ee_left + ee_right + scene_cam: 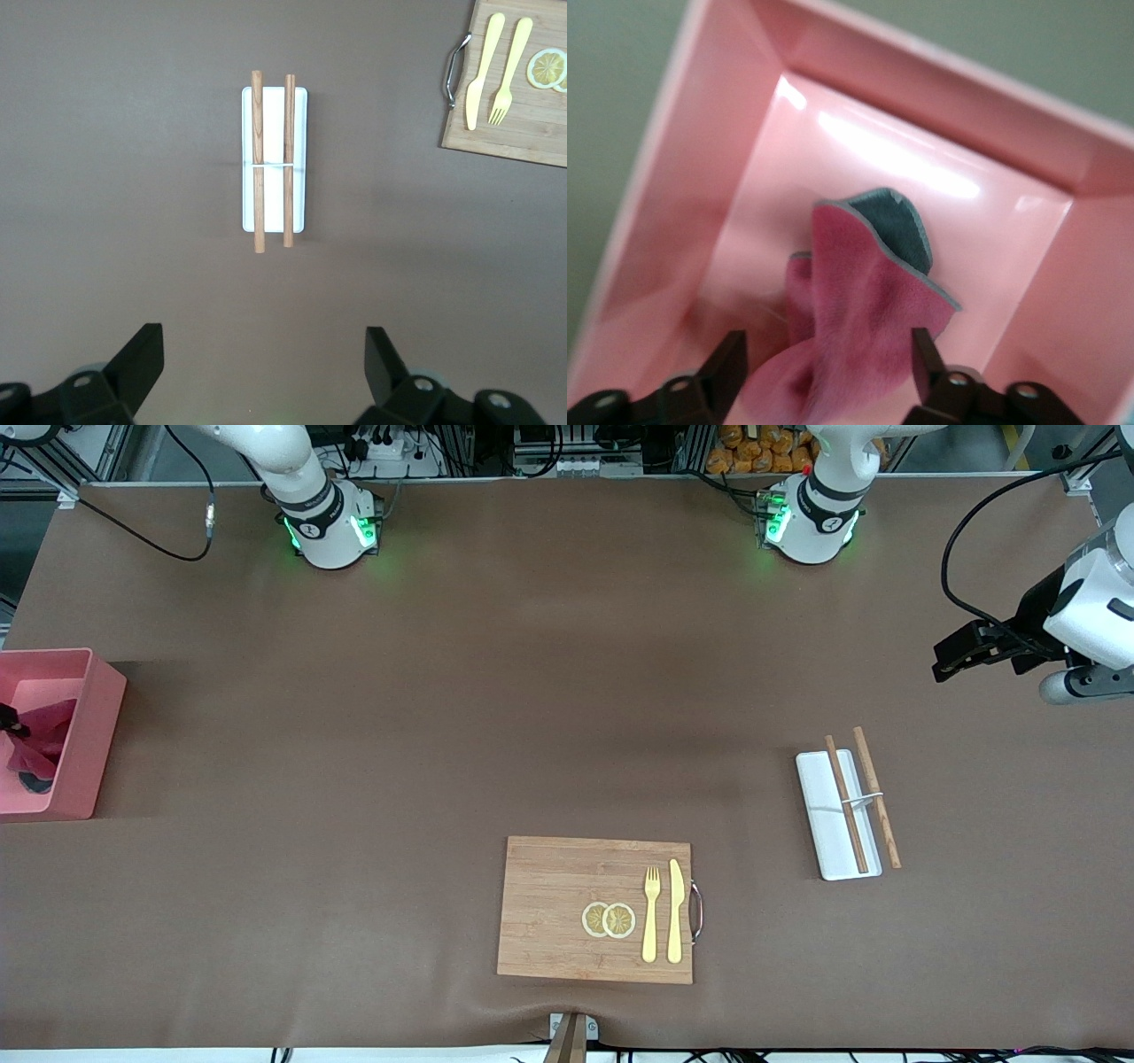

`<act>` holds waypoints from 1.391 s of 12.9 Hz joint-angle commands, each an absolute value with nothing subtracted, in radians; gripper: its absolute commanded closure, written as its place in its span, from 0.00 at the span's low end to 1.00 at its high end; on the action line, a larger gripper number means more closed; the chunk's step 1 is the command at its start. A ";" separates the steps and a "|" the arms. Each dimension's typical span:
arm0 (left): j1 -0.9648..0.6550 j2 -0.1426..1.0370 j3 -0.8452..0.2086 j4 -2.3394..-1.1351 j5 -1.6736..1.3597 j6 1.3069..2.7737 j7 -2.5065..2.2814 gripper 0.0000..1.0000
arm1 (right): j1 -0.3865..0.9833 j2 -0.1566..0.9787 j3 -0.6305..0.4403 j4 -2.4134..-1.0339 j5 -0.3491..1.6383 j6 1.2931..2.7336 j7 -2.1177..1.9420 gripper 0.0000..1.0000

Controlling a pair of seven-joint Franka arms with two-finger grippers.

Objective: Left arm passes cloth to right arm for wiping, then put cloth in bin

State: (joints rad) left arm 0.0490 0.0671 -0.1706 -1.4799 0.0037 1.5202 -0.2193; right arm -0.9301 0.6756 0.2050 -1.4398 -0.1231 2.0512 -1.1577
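Observation:
The salmon-pink bin (pixel 99 717) stands at the right arm's end of the table. The crimson-pink cloth (pixel 864 292) lies crumpled inside the bin (pixel 921 97), one corner turned up to show a grey-green underside. My right gripper (pixel 828 350) hangs over the bin, open, its fingers (pixel 726 363) apart on either side of the cloth with gaps showing. In the front view the cloth (pixel 42 746) shows as a dark red heap in the bin. My left gripper (pixel 961 657) waits open over the table at the left arm's end, with nothing between its fingers (pixel 142 359).
A wooden board (pixel 549 908) with a fork (pixel 651 912), a knife (pixel 675 908) and lemon slices (pixel 609 919) lies near the front camera. A white tray (pixel 819 828) with two wooden sticks (pixel 846 802) lies under the left gripper's side.

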 commanded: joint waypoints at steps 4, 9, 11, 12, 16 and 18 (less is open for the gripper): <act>0.054 0.044 -0.169 -1.497 -0.015 1.522 -0.189 0.00 | -0.728 0.395 0.202 -1.440 -0.127 1.789 -0.921 0.00; 0.055 0.040 -0.158 -1.494 -0.005 1.508 -0.170 0.00 | -0.424 0.295 0.204 -1.445 -0.127 1.562 -0.406 0.00; 0.061 0.025 -0.156 -1.506 -0.005 1.506 -0.184 0.00 | -0.303 0.279 0.206 -1.445 -0.118 1.529 -0.193 0.00; 0.075 0.023 -0.160 -1.508 -0.005 1.508 -0.186 0.00 | -0.248 0.279 0.207 -1.445 -0.111 1.532 -0.073 0.00; 0.087 -0.009 -0.163 -1.564 -0.015 1.534 -0.187 0.00 | -0.135 0.203 0.204 -1.447 0.029 1.548 0.130 0.00; 0.087 -0.035 -0.169 -1.600 -0.023 1.543 -0.193 0.00 | -0.101 0.131 0.204 -1.453 0.025 1.534 0.178 0.00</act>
